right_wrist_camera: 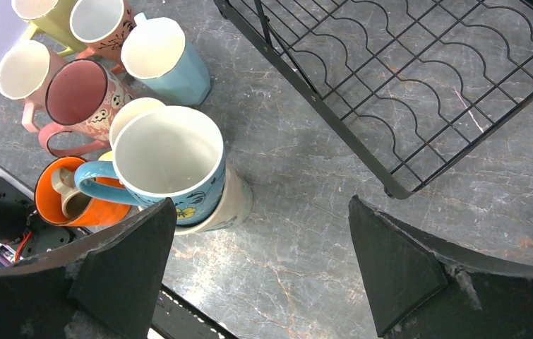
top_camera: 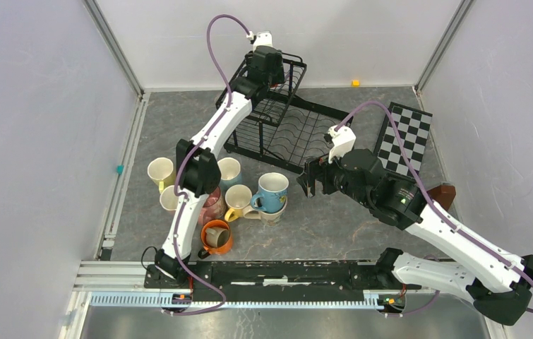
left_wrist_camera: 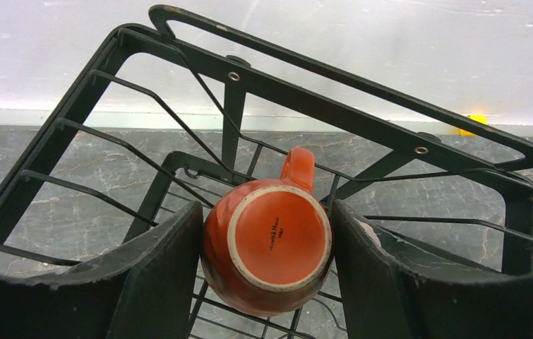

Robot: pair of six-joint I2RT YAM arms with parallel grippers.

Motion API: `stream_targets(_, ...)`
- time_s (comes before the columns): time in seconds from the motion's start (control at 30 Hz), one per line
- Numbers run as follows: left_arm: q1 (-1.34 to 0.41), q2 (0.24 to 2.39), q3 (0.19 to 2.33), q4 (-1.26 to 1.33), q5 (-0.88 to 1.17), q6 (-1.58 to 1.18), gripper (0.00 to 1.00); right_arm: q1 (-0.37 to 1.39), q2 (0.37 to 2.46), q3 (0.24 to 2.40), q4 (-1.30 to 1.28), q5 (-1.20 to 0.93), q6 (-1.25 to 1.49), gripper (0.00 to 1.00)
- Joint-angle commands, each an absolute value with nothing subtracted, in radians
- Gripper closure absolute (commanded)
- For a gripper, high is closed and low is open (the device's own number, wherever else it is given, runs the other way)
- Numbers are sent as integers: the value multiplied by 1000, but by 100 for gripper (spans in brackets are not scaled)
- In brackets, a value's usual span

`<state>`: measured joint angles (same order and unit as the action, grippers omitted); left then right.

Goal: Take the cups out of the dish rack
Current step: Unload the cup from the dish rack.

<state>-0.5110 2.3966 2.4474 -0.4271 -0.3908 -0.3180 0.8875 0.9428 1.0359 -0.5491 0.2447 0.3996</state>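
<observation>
Orange ceramic is seen between the left fingers [left_wrist_camera: 157,282]: an upturned orange mug [left_wrist_camera: 270,247], flanked closely on both sides, is lodged in the upper basket of the dish rack [left_wrist_camera: 334,78]. It is gripped. The right fingers [right_wrist_camera: 126,268] are spread wide over the counter [right_wrist_camera: 298,212], with a blue mug [right_wrist_camera: 168,152] just beyond one of them.
</observation>
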Motion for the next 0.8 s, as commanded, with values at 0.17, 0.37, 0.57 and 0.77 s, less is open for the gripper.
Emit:
stream_targets(0.17,-508,2297,2463,-425,-319,-247,57,884,939,1040,-511,248,402,2)
stream_targets(0.37,-508,2250,2462,-422,-326,-235,64,884,952,1044,-498,240,400,2)
stream_targets(0.57,-507,2218,2463,-423,-323,-233,68,885,959,1048,-492,233,399,2)
stream_targets(0.77,-505,2179,2462,-445,-319,-244,68,885,959,1050,-465,229,395,2)
